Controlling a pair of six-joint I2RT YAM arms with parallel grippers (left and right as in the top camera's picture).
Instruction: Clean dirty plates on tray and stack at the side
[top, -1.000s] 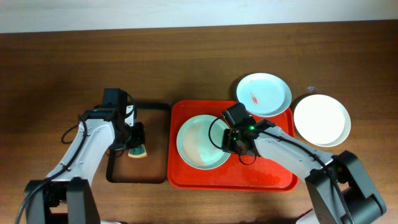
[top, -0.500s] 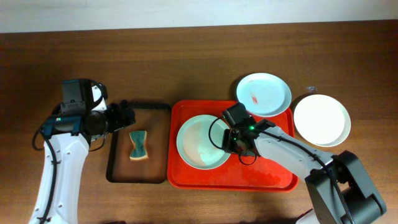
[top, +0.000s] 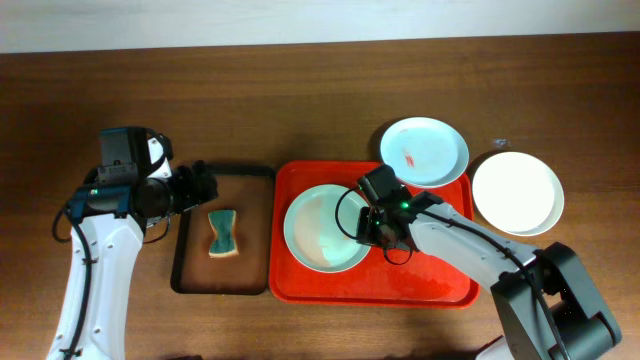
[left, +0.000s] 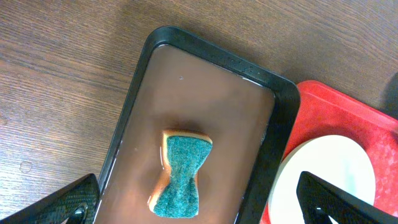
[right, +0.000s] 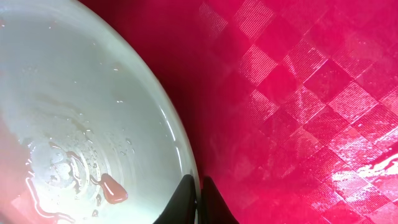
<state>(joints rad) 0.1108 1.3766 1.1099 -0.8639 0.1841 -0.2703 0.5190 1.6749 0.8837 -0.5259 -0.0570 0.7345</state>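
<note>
Wiping step done. Plate (top: 325, 228) lies left of centre on tray (top: 420, 292), smear (right: 112, 188) wiped to thin wet residue. Right gripper (right: 198, 199) pinches plate rim. Left gripper (top: 200, 186) spread wide, empty, left of tray, near sponge (left: 180, 174). Next move, likely: lift plate off tray.

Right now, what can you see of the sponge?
The sponge is hourglass-shaped, with a rough teal scouring face up over a tan foam layer. It lies flat near the middle of the black tray, on its brown, wet-looking floor, with its long axis along the tray's length and clear of the walls. Nothing holds it: the left gripper is open and apart from it.
</note>
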